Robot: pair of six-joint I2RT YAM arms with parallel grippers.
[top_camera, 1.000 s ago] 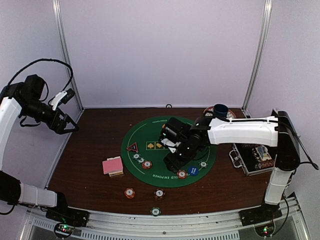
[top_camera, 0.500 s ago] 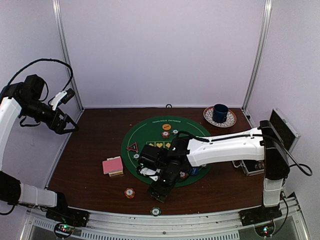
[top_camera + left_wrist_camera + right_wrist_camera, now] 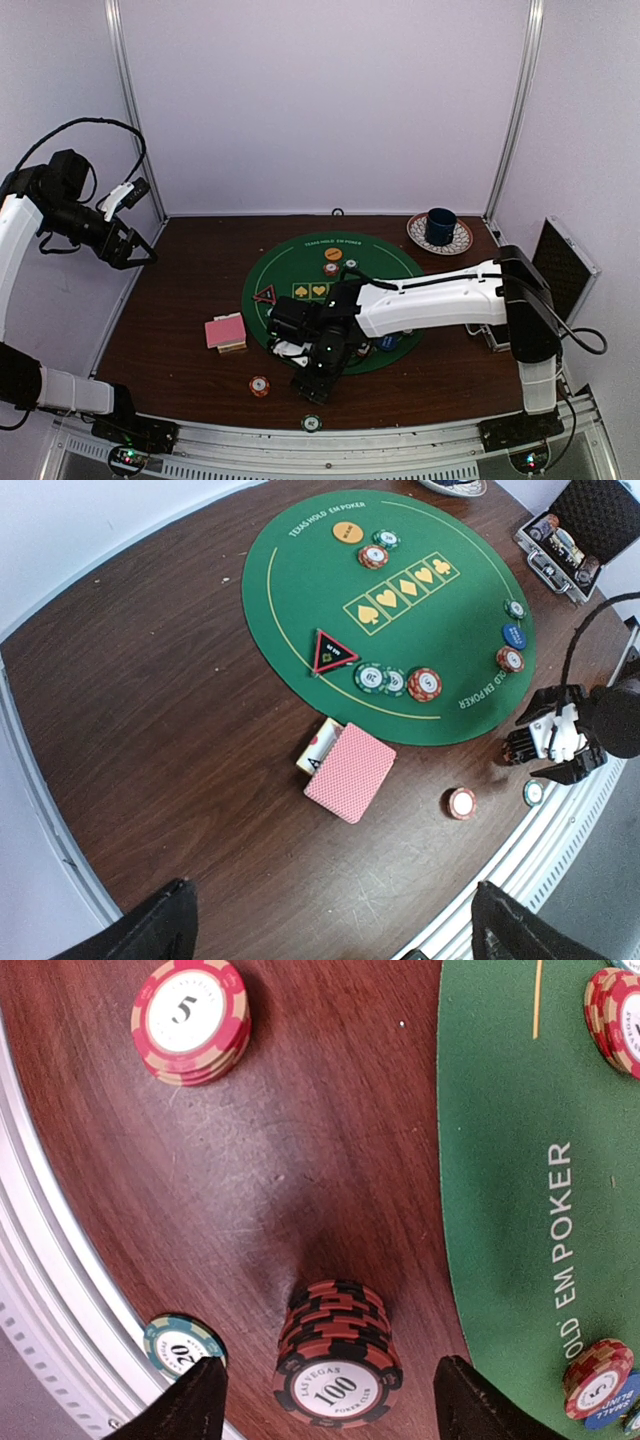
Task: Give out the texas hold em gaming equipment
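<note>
Right gripper [image 3: 330, 1370]: spread wide, gripping nothing. Its fingers straddle a short stack of red-and-black striped "100" poker chips [image 3: 336, 1358] without visibly touching it. The stack stands upright on bare brown wood, just off the near edge of the round green felt mat [image 3: 300, 268], slightly left of centre.

Left gripper [image 3: 332, 900]: parted and empty, held high at far left.

Step, as I read it: setting this stake at a near seat, or about to take it. You can't tell which from here.

Next move: if you release, lift straight up so that neither finger clips the stack. A single green "20" chip [image 3: 183, 1345] lies just beside one finger, by the rail. A red "5" chip pile [image 3: 190, 1020] sits well apart.

The pink-backed card deck [image 3: 225, 331] lies left of the mat.

Containers:
- The metal-edged black case [image 3: 557, 542] at the right is open, with small items inside that are too small to name.
- The dark blue cup on its patterned saucer [image 3: 440, 226] is at far right; its contents are not visible.
</note>
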